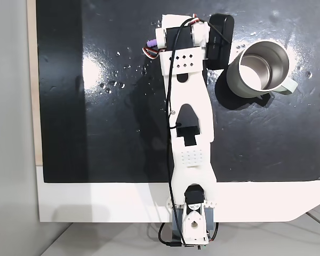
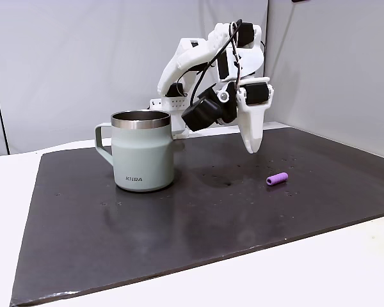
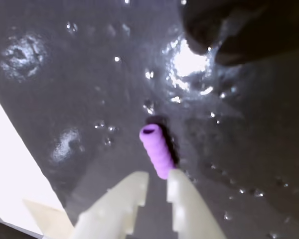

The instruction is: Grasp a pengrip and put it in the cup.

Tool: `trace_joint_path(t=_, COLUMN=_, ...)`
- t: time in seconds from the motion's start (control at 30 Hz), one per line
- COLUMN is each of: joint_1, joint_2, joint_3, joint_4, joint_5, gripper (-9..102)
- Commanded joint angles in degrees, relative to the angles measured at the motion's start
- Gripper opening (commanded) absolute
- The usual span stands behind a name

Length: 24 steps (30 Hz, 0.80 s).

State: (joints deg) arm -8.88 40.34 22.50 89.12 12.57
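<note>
The light-purple ribbed pengrip [image 3: 157, 149] lies flat on the black mat, just ahead of my fingertips in the wrist view. My gripper [image 3: 157, 180] points down at it from above, its two pale fingers almost together with only a thin slit between them and nothing held. From the side, the gripper [image 2: 253, 144] hangs a little above the mat, to the left of and behind the pengrip [image 2: 277, 178]. From above, the pengrip [image 1: 150, 42] peeks out at the arm's left side. The grey-green cup [image 2: 143, 160] stands upright, with its steel inside bare [image 1: 258, 66].
The black mat [image 1: 96, 133] covers most of a white table [image 1: 96, 205]. The arm [image 1: 189, 133] stretches up the middle of the overhead picture, with its base at the bottom edge. The cup's handle [image 1: 289, 85] points right there. Grey walls stand behind.
</note>
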Motion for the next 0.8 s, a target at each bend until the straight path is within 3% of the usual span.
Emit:
trace_joint_path(t=0.0, joint_1=-0.1, joint_2=-1.3, joint_3=-4.9, joint_4=-1.0, joint_5=-1.4, gripper=8)
trace_joint_path(t=0.37, joint_1=-0.4, joint_2=-10.0, joint_3=-15.6, joint_4=-4.7, joint_5=-7.6, gripper=9)
trace_joint_path(t=0.6, joint_1=-1.9, joint_2=-14.9, joint_3=-20.7, joint_4=-3.3, joint_5=-10.6, gripper=24)
trace_joint_path(t=0.77, joint_1=-2.5, joint_2=-16.4, joint_3=-21.7, joint_4=-3.7, joint_5=-10.7, gripper=25)
